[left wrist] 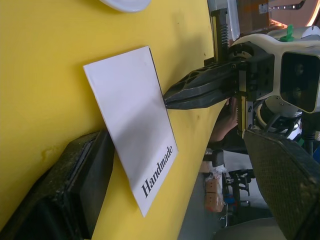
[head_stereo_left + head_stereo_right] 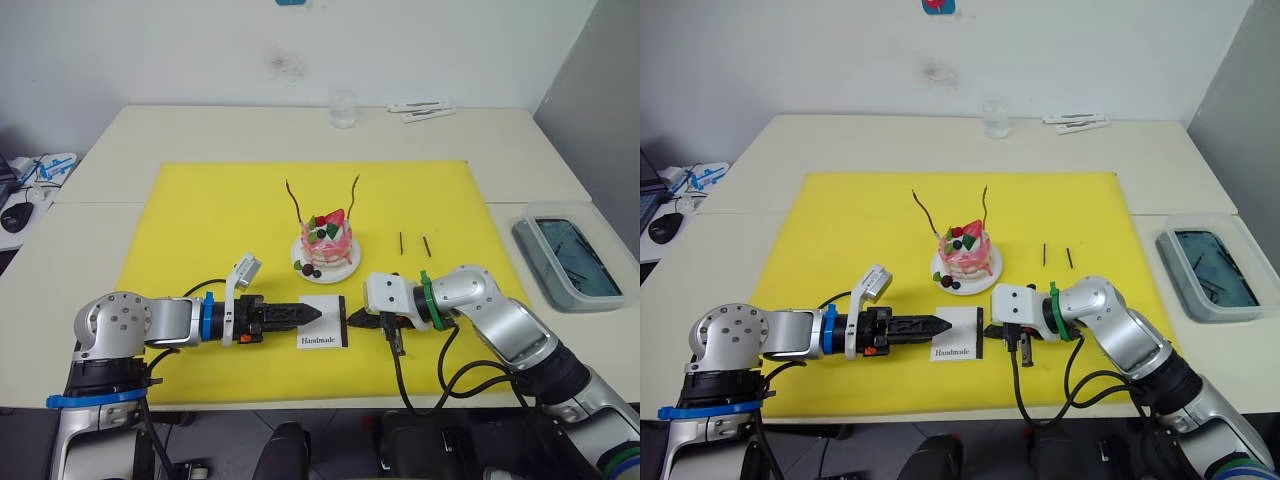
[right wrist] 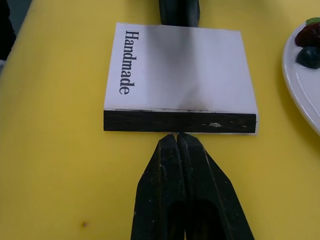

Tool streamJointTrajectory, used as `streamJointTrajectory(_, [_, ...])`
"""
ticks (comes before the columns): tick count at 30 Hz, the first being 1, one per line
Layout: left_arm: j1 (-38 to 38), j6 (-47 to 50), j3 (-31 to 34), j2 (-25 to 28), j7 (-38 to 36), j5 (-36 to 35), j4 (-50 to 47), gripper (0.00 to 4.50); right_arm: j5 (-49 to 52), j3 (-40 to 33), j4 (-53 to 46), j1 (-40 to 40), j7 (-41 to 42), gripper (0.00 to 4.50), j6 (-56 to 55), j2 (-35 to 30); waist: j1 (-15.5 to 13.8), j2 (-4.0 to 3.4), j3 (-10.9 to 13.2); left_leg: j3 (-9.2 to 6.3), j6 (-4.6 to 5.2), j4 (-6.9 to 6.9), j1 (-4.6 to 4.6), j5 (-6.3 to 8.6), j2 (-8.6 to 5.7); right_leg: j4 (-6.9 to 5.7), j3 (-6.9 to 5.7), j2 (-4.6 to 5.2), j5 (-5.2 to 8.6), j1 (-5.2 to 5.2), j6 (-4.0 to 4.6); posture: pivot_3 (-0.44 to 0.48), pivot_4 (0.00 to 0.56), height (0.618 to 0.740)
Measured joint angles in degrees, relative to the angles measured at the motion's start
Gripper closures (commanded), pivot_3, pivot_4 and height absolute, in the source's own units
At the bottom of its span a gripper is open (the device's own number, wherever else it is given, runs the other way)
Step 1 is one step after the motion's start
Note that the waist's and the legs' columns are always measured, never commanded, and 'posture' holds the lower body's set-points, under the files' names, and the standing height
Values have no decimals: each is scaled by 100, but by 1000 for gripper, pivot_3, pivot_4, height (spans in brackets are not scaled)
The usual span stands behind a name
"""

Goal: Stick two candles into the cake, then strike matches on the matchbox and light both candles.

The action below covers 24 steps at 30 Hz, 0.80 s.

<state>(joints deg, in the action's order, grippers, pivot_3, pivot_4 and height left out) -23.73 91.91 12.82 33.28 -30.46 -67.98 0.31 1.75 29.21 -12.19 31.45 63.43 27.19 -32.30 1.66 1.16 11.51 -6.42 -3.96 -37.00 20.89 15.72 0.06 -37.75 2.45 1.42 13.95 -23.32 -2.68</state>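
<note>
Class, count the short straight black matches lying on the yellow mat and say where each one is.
2. Both short straight black matches lie side by side on the yellow mat, to the right of the pink-and-white cake: one nearer it, one farther right. None looks hidden.

right hand (image 3: 178, 137) closed | tips at matchbox (image 3: 180, 77) strip

Small round white plate (image 3: 305, 85) cut by the right wrist view's edge, only one curved rim part in frame, with two dark berries (image 3: 308, 47) partly cut too. Left wrist view: same plate just a sliver at the edge. Flat white rectangular "Handmade" matchbox (image 1: 132, 125): one end hidden behind the black left gripper finger (image 1: 65, 185). Contents of the grey plastic tray (image 2: 568, 262) too small to tell. Two small white items (image 2: 422, 109) at the table's far edge unreadable.
</note>
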Motion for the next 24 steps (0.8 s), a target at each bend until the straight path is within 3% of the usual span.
streamJointTrajectory(24, [89,0,103,-164,-6,142,-83,0,-57,46,134,180,12,4472,0,367,2,0,0,-2,-4,1,-1,-2,-7,0,0,7,-2,1,-3,0,150,740])
